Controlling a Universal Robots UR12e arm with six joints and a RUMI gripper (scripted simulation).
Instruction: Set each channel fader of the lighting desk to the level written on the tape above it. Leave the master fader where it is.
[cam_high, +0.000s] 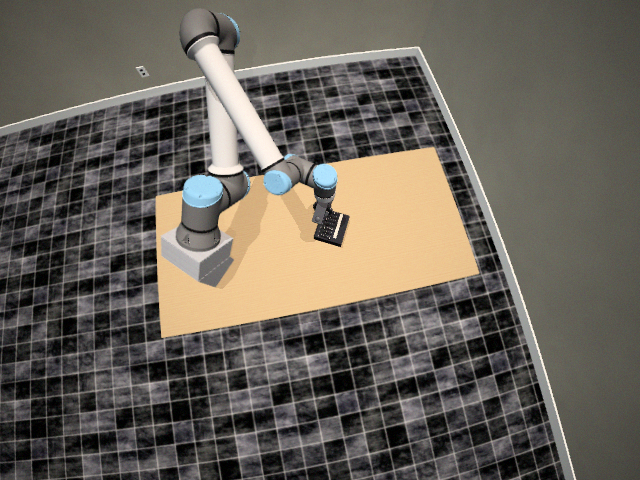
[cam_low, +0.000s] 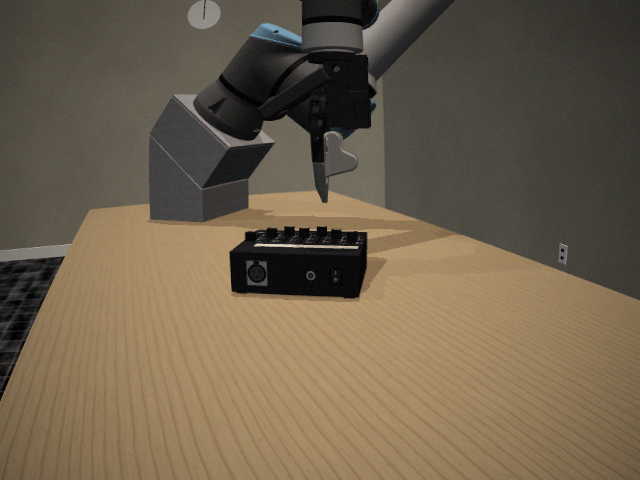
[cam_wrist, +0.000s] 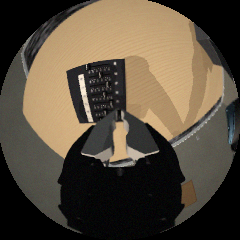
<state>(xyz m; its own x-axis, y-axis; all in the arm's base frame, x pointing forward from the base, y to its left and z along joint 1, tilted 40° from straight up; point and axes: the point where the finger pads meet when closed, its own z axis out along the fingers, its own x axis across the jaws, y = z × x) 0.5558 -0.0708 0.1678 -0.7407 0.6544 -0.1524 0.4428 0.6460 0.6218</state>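
Observation:
The lighting desk (cam_low: 298, 262) is a small black box on the wooden table, with a row of several fader knobs (cam_low: 302, 235) on top and a white tape strip (cam_low: 306, 246) along them. It also shows in the top view (cam_high: 331, 227) and in the wrist view (cam_wrist: 97, 91), where the tape (cam_wrist: 85, 98) runs down its left side. My gripper (cam_low: 323, 196) is shut and empty. It points straight down and hangs a little above the desk's far side, clear of the faders. In the wrist view the fingertips sit over the desk's near edge.
The arm's grey base block (cam_low: 196, 160) stands behind the desk at the table's far left. The desk's near face carries a round socket (cam_low: 256, 272), a jack and a switch. The table (cam_high: 310, 242) lies on a tiled floor.

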